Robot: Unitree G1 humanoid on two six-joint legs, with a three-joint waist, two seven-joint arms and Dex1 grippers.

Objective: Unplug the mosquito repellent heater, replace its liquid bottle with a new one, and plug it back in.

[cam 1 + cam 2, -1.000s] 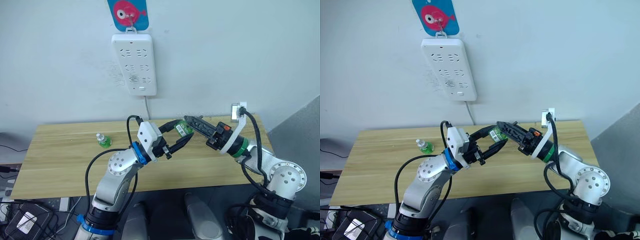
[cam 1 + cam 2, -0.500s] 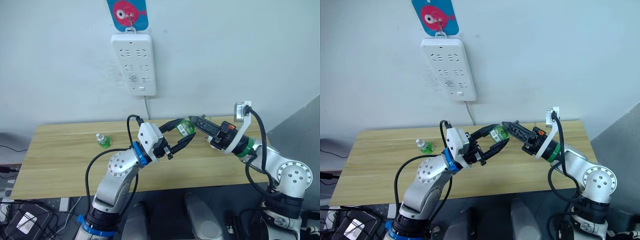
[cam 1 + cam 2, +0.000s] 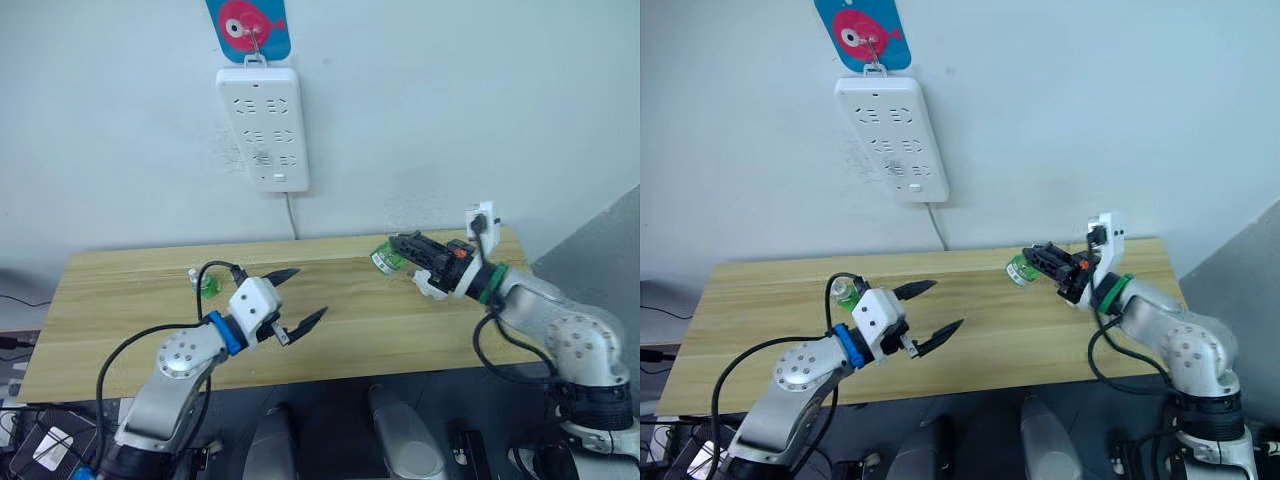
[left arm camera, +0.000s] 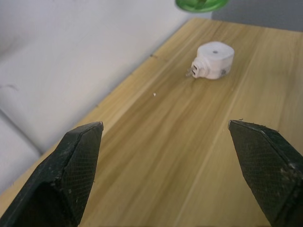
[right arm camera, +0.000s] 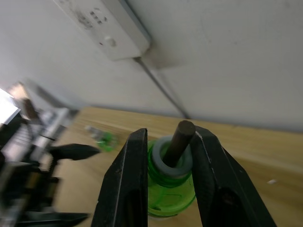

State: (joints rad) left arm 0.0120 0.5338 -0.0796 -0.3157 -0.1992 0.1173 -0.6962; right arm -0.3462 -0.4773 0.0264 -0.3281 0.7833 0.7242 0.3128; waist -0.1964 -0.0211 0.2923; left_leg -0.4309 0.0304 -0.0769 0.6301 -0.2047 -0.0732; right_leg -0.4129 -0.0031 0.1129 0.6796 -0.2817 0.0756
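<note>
Between the right claw's (image 5: 168,189) clamped fingers sits the liquid bottle (image 5: 171,187) (wick outward), left claw (image 3: 298,297) spread empty.

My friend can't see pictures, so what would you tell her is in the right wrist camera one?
The right gripper is shut on a small green bottle with a dark wick stem poking up from its neck. Behind it are a wooden table, another little green bottle lying there, and a white power strip on the wall.
</note>
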